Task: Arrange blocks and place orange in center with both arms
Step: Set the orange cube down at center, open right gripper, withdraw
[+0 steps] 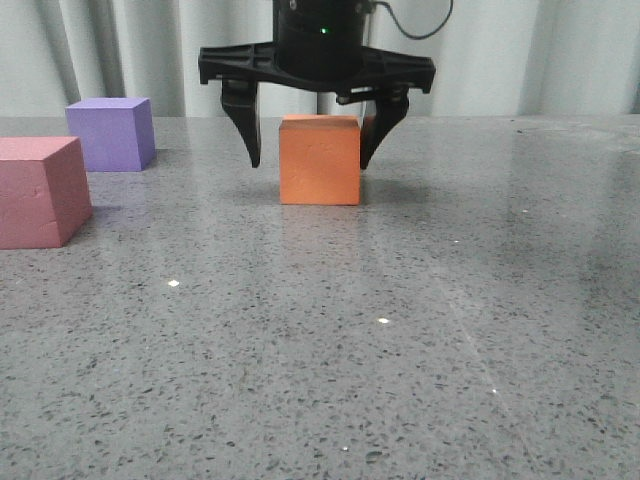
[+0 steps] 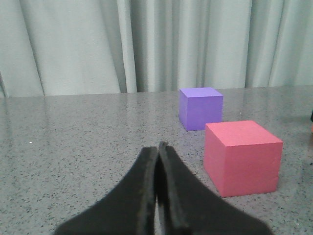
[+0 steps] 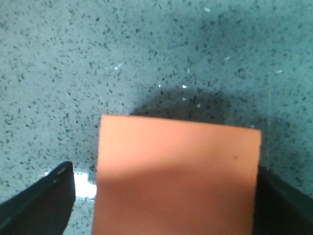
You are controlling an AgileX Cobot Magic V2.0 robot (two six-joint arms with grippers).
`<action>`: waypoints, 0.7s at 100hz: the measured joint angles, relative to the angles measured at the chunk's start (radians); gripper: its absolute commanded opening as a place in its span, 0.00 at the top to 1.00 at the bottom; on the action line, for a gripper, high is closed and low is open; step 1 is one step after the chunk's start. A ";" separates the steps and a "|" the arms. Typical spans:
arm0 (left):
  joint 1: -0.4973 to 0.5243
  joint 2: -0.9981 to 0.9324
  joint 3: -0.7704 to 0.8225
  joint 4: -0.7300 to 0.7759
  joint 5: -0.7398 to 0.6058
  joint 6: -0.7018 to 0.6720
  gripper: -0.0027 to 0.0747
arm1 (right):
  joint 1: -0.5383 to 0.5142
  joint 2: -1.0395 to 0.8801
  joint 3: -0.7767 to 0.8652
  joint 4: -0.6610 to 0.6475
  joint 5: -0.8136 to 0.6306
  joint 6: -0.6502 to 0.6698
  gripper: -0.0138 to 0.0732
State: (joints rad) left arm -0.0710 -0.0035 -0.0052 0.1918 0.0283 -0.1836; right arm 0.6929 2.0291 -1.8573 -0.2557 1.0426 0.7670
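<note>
Orange cube (image 1: 320, 160) sits between right arm's spread fingers (image 1: 241, 125), untouched; left fingers (image 2: 146, 196) clenched, empty.

Before me lay a grey speckled desk (image 1: 420, 330), glossy enough to catch small bright glints of light. Behind its far edge hung a pale curtain (image 2: 146, 44) in soft vertical folds, spanning the whole background I faced.

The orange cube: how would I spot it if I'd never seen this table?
Look at the grey speckled table and find the black gripper hanging over its middle. The orange cube sits between its open jaws, well right of the pink cube and purple cube.
</note>
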 measured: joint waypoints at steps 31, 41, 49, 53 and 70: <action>0.000 0.000 0.000 0.000 0.000 0.000 0.99 | 0.002 -0.012 -0.116 -0.033 0.144 -0.108 0.09; 0.000 0.000 0.000 0.000 0.000 0.000 0.99 | 0.002 -0.045 -0.124 -0.040 0.163 -0.162 0.09; 0.000 0.000 0.000 0.000 0.000 0.000 0.99 | 0.002 -0.086 -0.125 -0.044 0.170 -0.199 0.09; 0.000 0.000 0.000 0.000 0.000 0.000 0.99 | 0.002 -0.108 -0.126 -0.049 0.172 -0.209 0.09; 0.000 0.000 0.000 0.000 0.000 0.000 0.99 | 0.002 -0.196 -0.126 -0.085 0.192 -0.230 0.09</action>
State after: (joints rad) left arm -0.0710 -0.0035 -0.0052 0.1918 0.0283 -0.1836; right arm 0.6952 1.8328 -1.9836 -0.3408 1.2348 0.5372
